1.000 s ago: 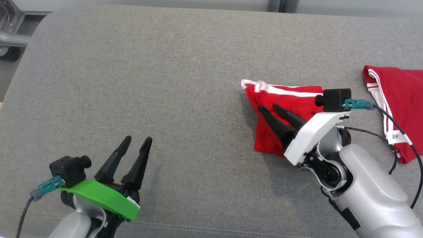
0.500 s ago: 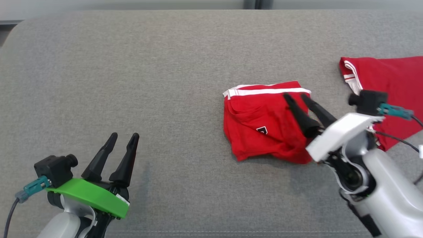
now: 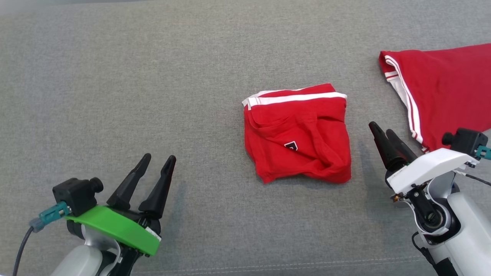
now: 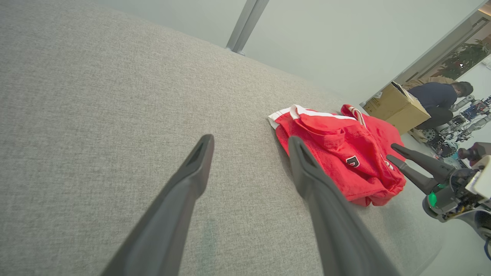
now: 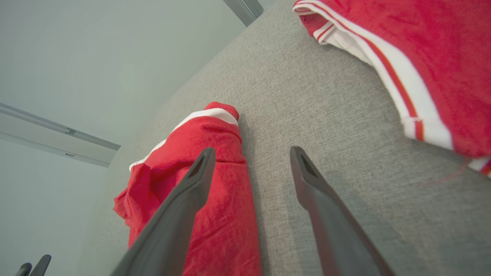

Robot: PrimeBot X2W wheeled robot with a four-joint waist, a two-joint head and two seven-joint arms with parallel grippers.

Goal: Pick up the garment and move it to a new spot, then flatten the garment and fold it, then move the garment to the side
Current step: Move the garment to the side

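The garment (image 3: 297,134) is a red piece with white stripes and a small badge, lying folded into a rough square on the grey cushioned surface (image 3: 134,76). It also shows in the left wrist view (image 4: 341,157) and the right wrist view (image 5: 218,214). My right gripper (image 3: 380,128) stands open and empty just right of it, apart from the cloth; its own view (image 5: 252,151) has the garment behind the left finger. My left gripper (image 3: 159,157) rests open and empty at the lower left, well away from the garment (image 4: 250,141).
A second red garment with white stripes (image 3: 441,84) lies spread at the far right (image 5: 414,57). Beyond the surface's far end a person (image 4: 437,99) crouches by a cardboard box (image 4: 395,109). A stitched seam (image 3: 268,264) runs along the near edge.
My right gripper has opened, let go of the garment and drawn back to the right. The garment now lies folded by itself. The head camera has shifted; my left gripper stays open.
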